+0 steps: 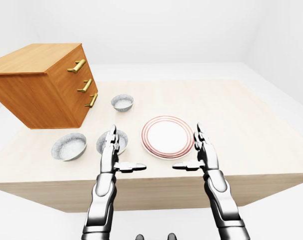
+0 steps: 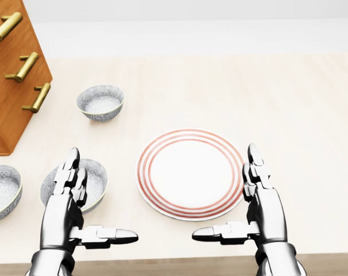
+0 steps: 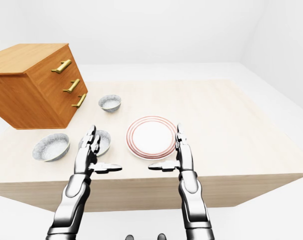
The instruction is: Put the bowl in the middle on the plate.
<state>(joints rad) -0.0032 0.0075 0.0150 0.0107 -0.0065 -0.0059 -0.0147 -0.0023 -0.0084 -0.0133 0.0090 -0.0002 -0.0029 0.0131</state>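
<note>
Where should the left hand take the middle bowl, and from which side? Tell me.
Grip the middle bowl by its rim, coming down from above with the left hand, which is open and nearest it. The bowl stands upright, mouth up, so the thin rim is exposed; the plate lies close on its right.

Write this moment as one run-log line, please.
left hand: open, by middle grey speckled bowl | right hand: open, by red-ringed white plate | bowl: off plate

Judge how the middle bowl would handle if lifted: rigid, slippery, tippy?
The middle bowl looks like glazed ceramic: probably rigid, and slippery against the smooth metal left hand. Its rounded wall and open rim suggest it could tilt if pinched on one side.
</note>
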